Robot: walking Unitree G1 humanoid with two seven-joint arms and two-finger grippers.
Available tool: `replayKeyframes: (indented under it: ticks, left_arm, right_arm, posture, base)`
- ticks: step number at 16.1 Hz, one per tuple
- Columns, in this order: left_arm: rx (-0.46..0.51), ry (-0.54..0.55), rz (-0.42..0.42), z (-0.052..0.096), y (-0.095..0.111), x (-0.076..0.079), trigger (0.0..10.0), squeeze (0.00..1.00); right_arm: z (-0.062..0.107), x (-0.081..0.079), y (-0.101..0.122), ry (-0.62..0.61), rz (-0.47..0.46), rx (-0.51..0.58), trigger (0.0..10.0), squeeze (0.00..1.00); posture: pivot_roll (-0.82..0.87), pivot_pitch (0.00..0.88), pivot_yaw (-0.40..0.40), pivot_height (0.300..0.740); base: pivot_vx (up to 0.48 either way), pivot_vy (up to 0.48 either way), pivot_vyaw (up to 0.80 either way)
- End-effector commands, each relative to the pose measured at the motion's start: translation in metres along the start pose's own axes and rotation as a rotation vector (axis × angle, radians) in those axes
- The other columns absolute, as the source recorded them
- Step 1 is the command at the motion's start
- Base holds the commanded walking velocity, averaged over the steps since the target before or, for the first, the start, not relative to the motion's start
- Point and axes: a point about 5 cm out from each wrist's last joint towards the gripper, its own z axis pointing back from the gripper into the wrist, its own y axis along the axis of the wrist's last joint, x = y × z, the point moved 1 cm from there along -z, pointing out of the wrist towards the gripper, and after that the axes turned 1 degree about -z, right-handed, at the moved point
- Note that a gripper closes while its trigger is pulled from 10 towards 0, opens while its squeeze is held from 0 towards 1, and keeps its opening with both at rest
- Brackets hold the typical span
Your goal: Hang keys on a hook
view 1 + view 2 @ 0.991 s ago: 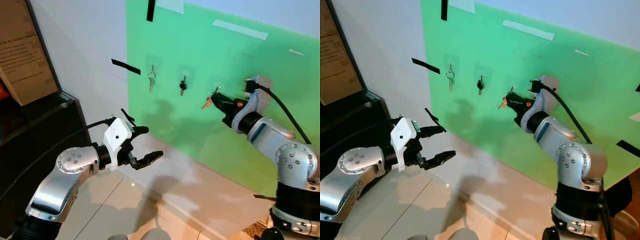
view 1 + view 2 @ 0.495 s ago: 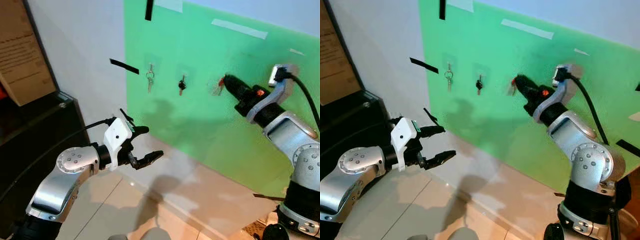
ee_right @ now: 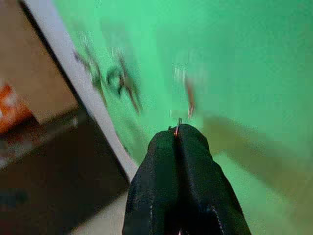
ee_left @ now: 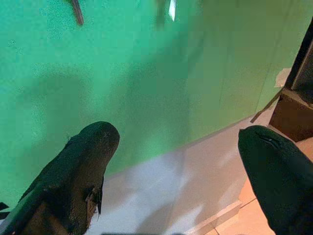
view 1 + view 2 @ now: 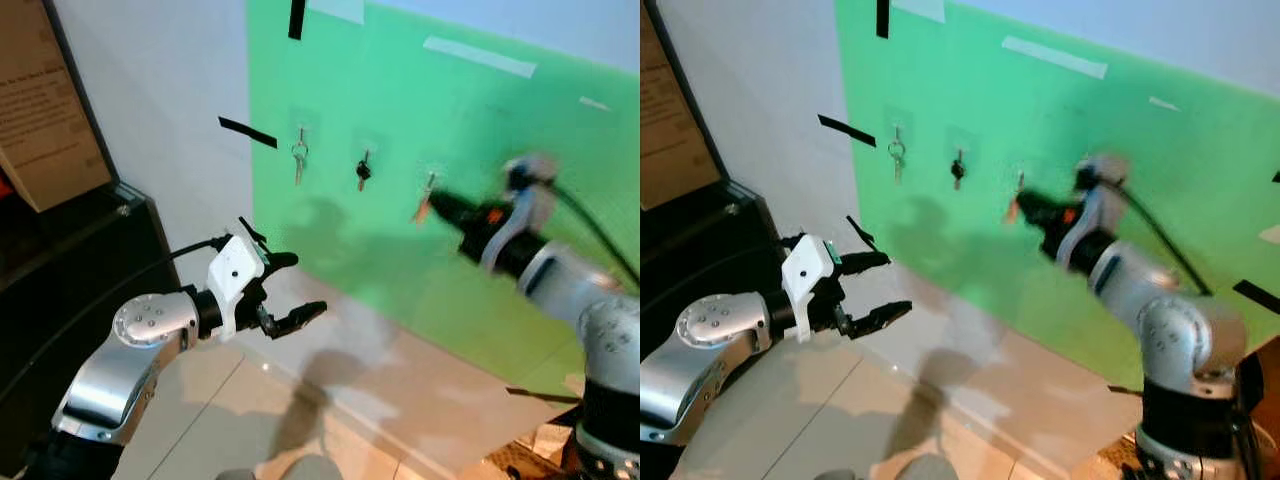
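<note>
the blurred right gripper (image 5: 447, 206) is held pressed together on the small orange key (image 5: 423, 207) near the green wall panel (image 5: 480, 130) — the left gripper (image 5: 290, 288) is spread, well apart.

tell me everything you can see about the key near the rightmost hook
The copper-coloured key is held near the rightmost of three hooks on the green board, tilted, its bow lowest. It looks like metal and is slightly blurred. The right gripper, fingers shut, holds it at its tips.

right arm (image 5: 540, 255) motion-blurred, hooks still discernible
</note>
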Motion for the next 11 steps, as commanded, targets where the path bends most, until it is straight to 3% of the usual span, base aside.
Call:
replayKeyframes:
  ticks: [1, 3, 11]
  left_arm:
    - [0.006, -0.012, -0.015, -0.002, 0.003, 0.002, 10.0, 0.0]
    - [0.006, -0.012, -0.016, -0.003, 0.004, 0.001, 10.0, 0.0]
    - [0.009, -0.014, -0.016, -0.004, 0.004, 0.002, 10.0, 0.0]
  right_arm:
    - [0.002, -0.001, 0.001, -0.004, 0.05, -0.019, 10.0, 0.0]
    - [0.002, -0.003, -0.001, 0.005, 0.076, -0.033, 10.0, 0.0]
    - [-0.002, -0.015, 0.009, 0.068, -0.003, 0.037, 10.0, 0.0]
  posture:
    - [0.05, 0.0, -0.102, 0.74]
    - [0.05, 0.0, -0.099, 0.74]
    - [0.04, 0.0, -0.099, 0.74]
  base:
    - [0.0, 0.0, 0.0]
    - [0.0, 0.0, 0.0]
    - [0.0, 0.0, 0.0]
